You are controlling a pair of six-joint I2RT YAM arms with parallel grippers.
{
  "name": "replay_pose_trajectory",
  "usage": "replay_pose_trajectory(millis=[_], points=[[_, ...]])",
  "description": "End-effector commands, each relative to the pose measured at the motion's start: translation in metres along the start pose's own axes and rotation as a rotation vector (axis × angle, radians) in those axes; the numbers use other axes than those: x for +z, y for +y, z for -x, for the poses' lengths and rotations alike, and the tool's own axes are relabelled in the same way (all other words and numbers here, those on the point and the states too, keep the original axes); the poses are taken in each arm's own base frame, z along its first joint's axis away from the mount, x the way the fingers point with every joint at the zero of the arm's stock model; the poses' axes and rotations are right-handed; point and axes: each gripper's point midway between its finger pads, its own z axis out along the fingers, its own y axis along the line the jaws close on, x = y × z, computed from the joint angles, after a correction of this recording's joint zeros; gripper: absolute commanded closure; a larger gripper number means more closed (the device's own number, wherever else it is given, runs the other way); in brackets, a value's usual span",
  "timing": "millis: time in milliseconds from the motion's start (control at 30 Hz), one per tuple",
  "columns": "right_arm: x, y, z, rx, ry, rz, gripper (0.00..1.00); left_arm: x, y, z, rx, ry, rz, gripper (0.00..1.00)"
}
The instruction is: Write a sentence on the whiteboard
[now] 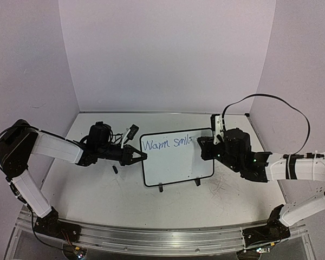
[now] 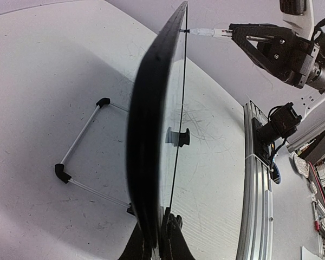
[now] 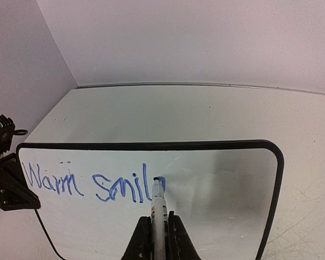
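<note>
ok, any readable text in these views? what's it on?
"Warm smil": blue writing on the whiteboard, unfinished; the marker tip sits just after the "l".
Print on the marker barrel: too small to read.
Nothing else legible in any view.

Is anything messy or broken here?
Nothing looks broken. A small black piece, maybe a pen cap, lies loose on the table left of the whiteboard. The table also shows grey scratches.
</note>
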Motion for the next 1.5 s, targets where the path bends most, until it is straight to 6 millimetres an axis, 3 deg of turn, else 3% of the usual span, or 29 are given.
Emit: replay_pose_trajectory(millis=[0, 500, 767, 1033, 1467], points=[[-0.002, -0.007, -0.012, 0.014, 0.04, -0.01, 1.0, -0.004, 0.023, 0.012, 0.043, -0.021, 0.142, 1.0], [-0.01, -0.02, -0.02, 0.023, 0.057, -0.062, 1.0, -0.003, 0.021, 0.011, 0.042, -0.016, 0.143, 1.0], [-0.028, -0.003, 0.013, 0.027, -0.052, 0.053, 1.0, -0.003, 0.023, 0.009, 0.042, -0.012, 0.15, 1.0], [-0.016, -0.007, 0.026, 0.035, -0.076, 0.07, 1.0, -0.003, 0.022, 0.01, 0.047, -0.011, 0.15, 1.0], [-0.006, -0.018, 0.027, 0.053, -0.088, 0.011, 1.0, -0.004, 0.023, 0.01, 0.054, -0.011, 0.157, 1.0]])
